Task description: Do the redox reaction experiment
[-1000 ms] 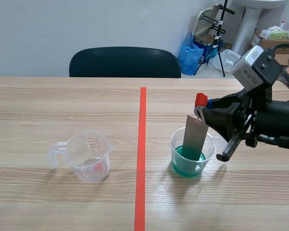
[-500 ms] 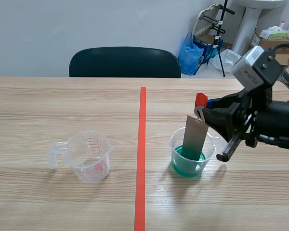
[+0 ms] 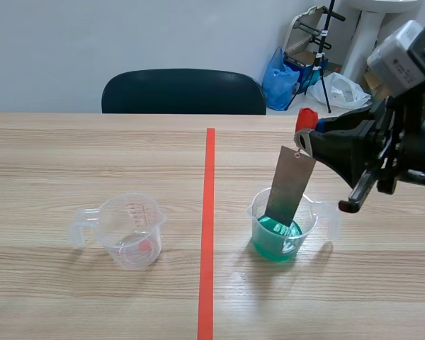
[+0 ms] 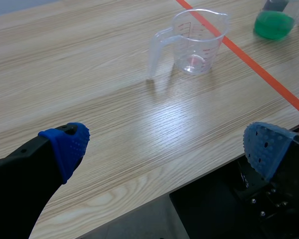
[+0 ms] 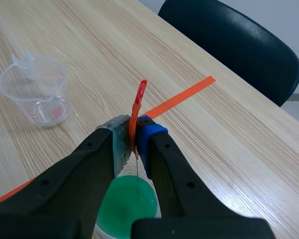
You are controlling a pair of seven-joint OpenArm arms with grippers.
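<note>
Ok, had red clip [image 3: 306,119] pinched in right gripper [image 3: 304,138], raised over right side of table. Hung grey metal strip [image 3: 289,185] from clip, tilted, lower end inside cup [image 3: 256,212] of green liquid [image 3: 273,244], just right of tape line [image 3: 209,212]. Saw empty measuring cup [image 3: 131,230] left of tape. Had left gripper [image 4: 165,148] spread wide, holding nothing.
</note>
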